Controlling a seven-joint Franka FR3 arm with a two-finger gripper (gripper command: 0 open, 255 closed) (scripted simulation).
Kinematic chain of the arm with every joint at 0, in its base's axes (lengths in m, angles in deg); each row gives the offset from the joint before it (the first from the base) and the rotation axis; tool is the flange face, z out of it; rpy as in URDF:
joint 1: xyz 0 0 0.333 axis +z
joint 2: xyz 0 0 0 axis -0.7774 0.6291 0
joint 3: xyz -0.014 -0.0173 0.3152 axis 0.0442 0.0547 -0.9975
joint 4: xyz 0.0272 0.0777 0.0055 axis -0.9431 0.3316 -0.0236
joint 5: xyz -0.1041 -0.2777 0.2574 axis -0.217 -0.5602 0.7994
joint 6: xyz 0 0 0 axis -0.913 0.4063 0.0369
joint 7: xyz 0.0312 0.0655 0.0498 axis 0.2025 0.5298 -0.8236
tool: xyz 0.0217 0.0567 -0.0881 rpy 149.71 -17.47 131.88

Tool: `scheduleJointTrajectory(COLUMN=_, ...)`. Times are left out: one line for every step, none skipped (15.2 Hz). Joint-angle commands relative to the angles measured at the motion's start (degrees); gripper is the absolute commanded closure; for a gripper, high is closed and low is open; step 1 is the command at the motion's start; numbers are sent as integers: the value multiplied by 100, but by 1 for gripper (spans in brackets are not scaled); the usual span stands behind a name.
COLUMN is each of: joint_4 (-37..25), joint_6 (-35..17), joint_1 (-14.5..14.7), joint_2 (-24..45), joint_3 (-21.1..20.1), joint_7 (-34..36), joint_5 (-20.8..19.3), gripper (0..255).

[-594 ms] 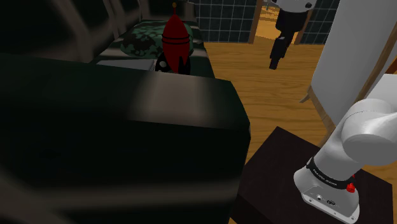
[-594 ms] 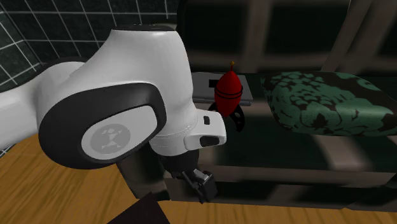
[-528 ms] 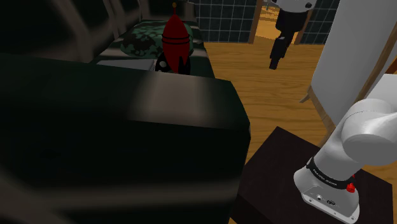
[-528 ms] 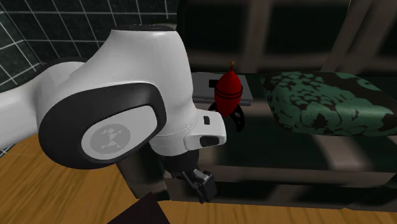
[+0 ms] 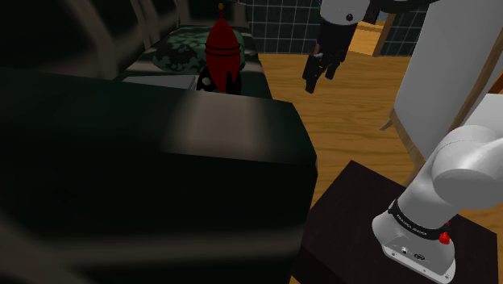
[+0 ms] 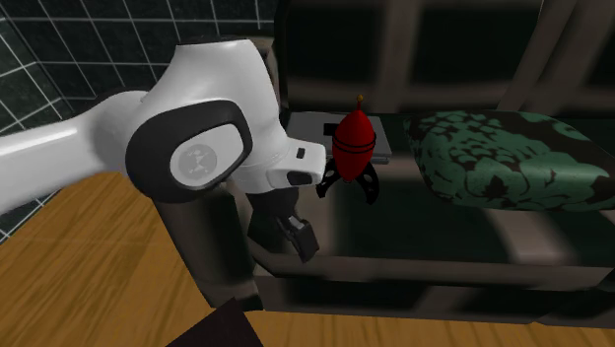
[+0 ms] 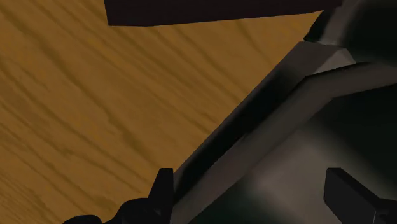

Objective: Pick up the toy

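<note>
Well off to the shoulder view's right of the toy [image 5: 222, 50], the black gripper [image 5: 310, 77] hangs over bare wooden floor [image 5: 355, 105], past the outer edge of the dark couch [image 5: 161, 161]. The toy is a red rocket with black fins. It stands upright on the couch's seat, just beside a green patterned cushion [image 5: 173, 52], with a flat grey panel [image 5: 153, 78] by its base. In the second exterior view the rocket [image 6: 355, 143] stands between the arm's white link [image 6: 207, 108] and the cushion [image 6: 503, 163], and the gripper [image 6: 299, 239] sits lower than the toy, seen against the couch's seat and apart from the fins. The wrist view shows the gripper [image 7: 254, 197] with its two fingers [image 7: 347, 191] spread wide, nothing clasped between them; the couch's pale-lit edge runs slantwise under them, floor [image 7: 95, 108] on one side and dark upholstery on the other. Open floor lies between the couch's edge and a pale upright board [image 5: 451, 64] at the shoulder view's right, and a dark tiled wall [image 5: 282, 24] closes the far side. Above the toy nothing overhangs; the couch's dark back rises behind it. The arm's base sits on the dark stand [image 5: 355, 218] at the lower right.
</note>
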Motion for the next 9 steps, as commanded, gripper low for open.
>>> scheduleJointTrajectory(joint_4=-144, joint_6=-303, joint_1=-92, joint_2=290, joint_3=-280, joint_7=538, joint_5=29, gripper=0)
scheduleJointTrajectory(joint_4=-232, joint_6=-430, joint_1=-143, joint_2=436, joint_3=-421, joint_7=800, joint_5=24, gripper=0)
scheduleJointTrajectory(joint_4=-331, joint_6=-551, joint_1=-198, joint_2=588, joint_3=-563, joint_7=1064, joint_5=5, gripper=0)
scheduleJointTrajectory(joint_4=-440, joint_6=-666, joint_1=-261, joint_2=747, joint_3=-706, joint_7=1330, joint_5=-26, gripper=0)
scheduleJointTrajectory(joint_4=-561, joint_6=-772, joint_1=-328, joint_2=912, joint_3=-850, joint_7=1599, joint_5=-72, gripper=0)
scheduleJointTrajectory(joint_4=-691, joint_6=-870, joint_1=-399, joint_2=1084, joint_3=-994, joint_7=1872, joint_5=-132, gripper=0)
scheduleJointTrajectory(joint_4=-833, joint_6=-958, joint_1=-477, joint_2=1262, joint_3=-1139, joint_7=2148, joint_5=-207, gripper=0)
scheduleJointTrajectory(joint_4=-985, joint_6=-1036, joint_1=-555, joint_2=1446, joint_3=-1283, joint_7=2430, joint_5=-300, gripper=0)
scheduleJointTrajectory(joint_4=-1148, joint_6=-1103, joint_1=-640, joint_2=1636, joint_3=-1431, joint_7=2714, joint_5=-407, gripper=0)
